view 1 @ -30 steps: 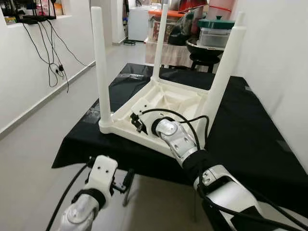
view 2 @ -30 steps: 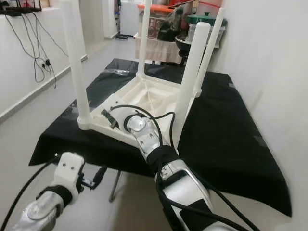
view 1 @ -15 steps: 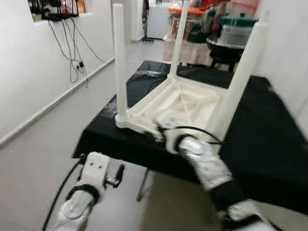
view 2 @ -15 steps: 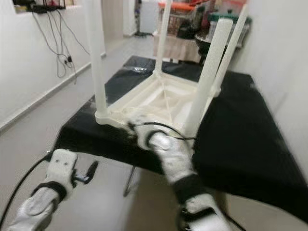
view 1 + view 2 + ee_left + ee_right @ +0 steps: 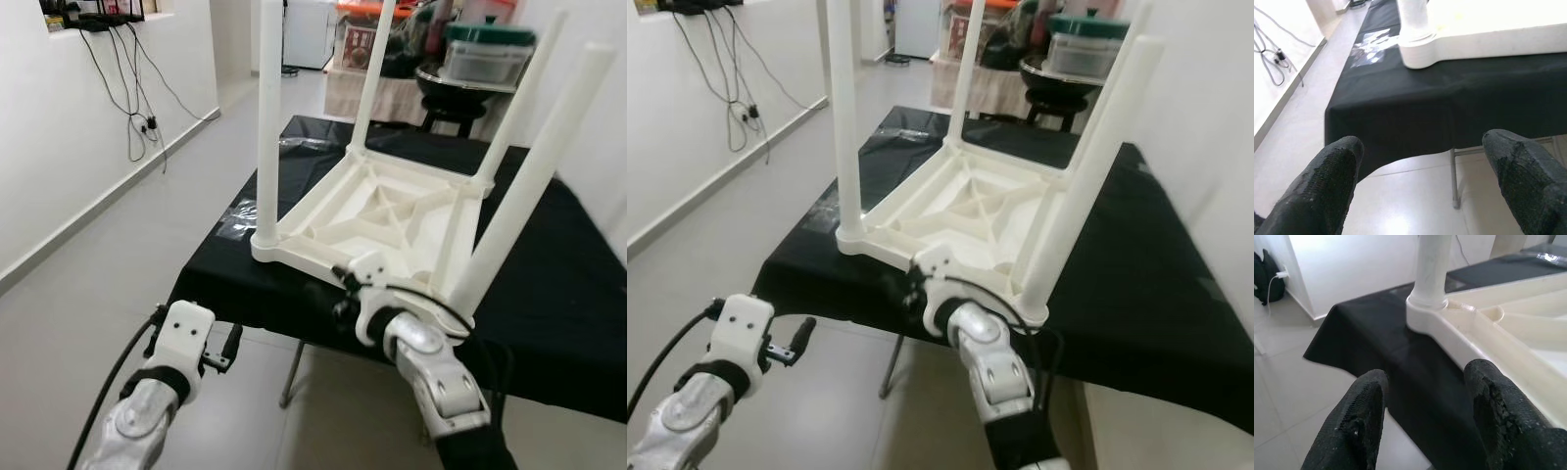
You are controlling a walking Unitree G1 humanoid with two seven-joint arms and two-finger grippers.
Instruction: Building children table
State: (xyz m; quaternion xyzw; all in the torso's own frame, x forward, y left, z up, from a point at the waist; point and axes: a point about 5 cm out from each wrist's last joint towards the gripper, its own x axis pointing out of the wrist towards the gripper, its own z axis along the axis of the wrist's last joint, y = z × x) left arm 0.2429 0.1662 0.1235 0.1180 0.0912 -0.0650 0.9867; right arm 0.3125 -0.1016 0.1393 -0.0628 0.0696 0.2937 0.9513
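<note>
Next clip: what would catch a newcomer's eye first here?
A white children's table lies upside down on a black-draped table, its four legs pointing up. The right gripper sits open at the near rim of the white table, between the two near legs, not clamped on anything. The left gripper hangs open lower down, short of the black cloth's near edge, over the pale floor.

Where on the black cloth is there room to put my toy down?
The black cloth is bare between the upside-down white table and the wall. A smaller bare strip runs along the cloth's left edge, beside the shiny plastic sheet. It is crowded at the near edge, where the right hand is.
</note>
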